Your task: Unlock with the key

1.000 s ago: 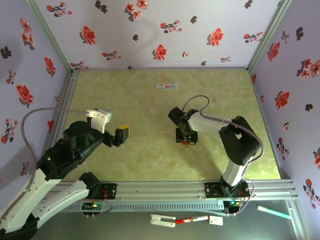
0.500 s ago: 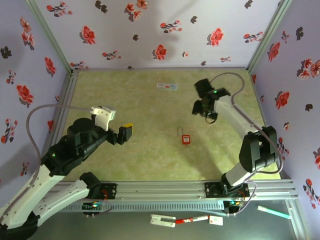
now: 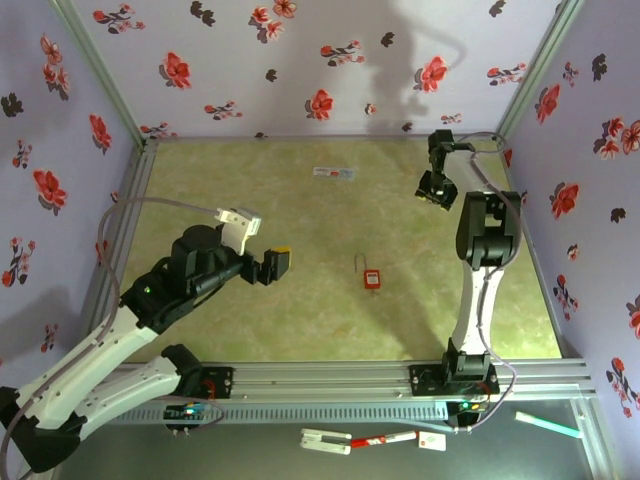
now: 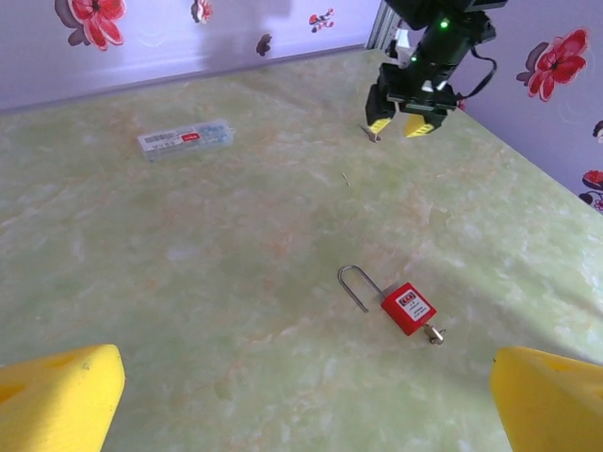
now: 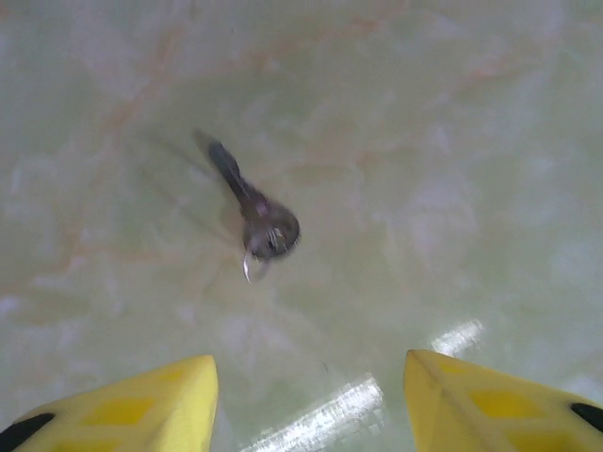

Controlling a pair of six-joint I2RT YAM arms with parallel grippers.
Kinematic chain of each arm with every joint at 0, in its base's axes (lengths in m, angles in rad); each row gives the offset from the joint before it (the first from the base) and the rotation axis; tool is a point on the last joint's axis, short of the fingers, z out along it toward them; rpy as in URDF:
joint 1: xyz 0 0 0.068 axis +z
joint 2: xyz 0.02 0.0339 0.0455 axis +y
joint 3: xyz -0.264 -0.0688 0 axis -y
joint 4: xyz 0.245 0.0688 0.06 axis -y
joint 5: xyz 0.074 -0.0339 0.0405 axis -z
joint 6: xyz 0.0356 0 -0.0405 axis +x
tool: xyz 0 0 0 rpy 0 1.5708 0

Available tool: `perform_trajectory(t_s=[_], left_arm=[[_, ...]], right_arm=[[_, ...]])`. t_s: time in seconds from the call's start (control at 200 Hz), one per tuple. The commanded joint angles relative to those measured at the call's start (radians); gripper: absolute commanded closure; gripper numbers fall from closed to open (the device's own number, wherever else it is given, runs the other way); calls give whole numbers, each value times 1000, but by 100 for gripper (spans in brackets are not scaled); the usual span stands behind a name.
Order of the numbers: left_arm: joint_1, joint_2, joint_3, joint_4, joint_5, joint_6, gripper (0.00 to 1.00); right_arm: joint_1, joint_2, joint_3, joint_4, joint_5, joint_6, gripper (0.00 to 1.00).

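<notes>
Now, pale green marbled table spans the cell; L gripper, yellow-tipped, hangs near-left w/ jaws wide apart, empty; R gripper at far-right corner, jaws apart, nothing btwn them; red padlock w/ silver shackle lies flat mid-table; small dark metal key, blurred, just ahead of R fingertips, untouched.

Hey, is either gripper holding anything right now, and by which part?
Nothing is held. The left gripper and the right gripper are both open and empty; the key lies loose on the table below the right one.
</notes>
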Motion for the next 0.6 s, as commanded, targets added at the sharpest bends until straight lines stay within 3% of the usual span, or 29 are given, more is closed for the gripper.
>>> perform_trajectory(t_s=[0.0, 0.59], left_arm=[[3, -2, -13, 54, 16, -21, 0], [3, 38, -6, 68, 15, -24, 0]], right_arm=[[-8, 46, 86, -60, -21, 18, 48], [-28, 105, 116, -60, -41, 27, 65]])
